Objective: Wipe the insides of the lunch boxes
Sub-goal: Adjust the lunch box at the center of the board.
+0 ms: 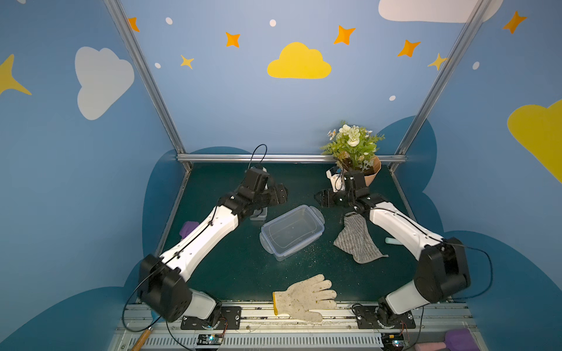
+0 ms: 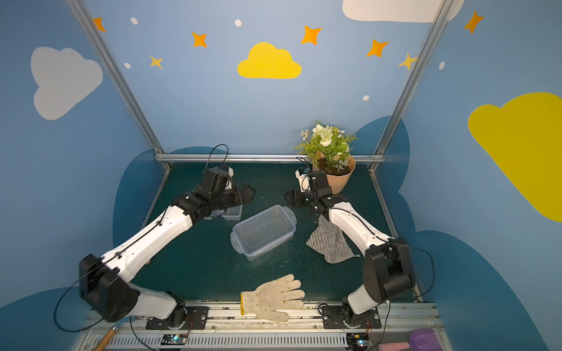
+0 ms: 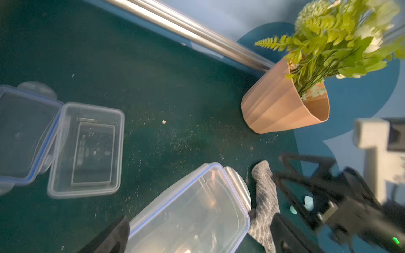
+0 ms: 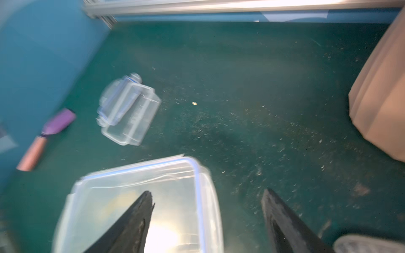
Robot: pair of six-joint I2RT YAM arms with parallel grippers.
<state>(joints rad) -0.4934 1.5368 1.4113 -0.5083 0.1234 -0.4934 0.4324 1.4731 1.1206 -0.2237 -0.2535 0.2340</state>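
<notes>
The large clear lunch box (image 1: pixel 292 232) (image 2: pixel 263 232) lies lidded mid-table, with a blue rim line and clip flaps at its ends. The small lunch box (image 3: pixel 87 151) stands further left beside its blue-rimmed lid (image 3: pixel 24 135), half hidden under my left arm in both top views (image 1: pixel 258 214). A grey striped cloth (image 1: pixel 357 240) (image 3: pixel 264 197) lies flat to the right of the large box, held by nothing. My left gripper (image 1: pixel 281 194) (image 3: pixel 200 227) hovers open above the large box's far-left side. My right gripper (image 1: pixel 322 197) (image 4: pixel 208 192) hangs open above its far-right corner, empty.
A peach flower pot (image 1: pixel 369 174) with green plants stands at the back right, close behind my right wrist. A white work glove (image 1: pixel 304 297) lies at the front edge. A purple brush (image 4: pixel 59 122) lies at the left wall. Crumbs dot the green mat (image 1: pixel 237 267).
</notes>
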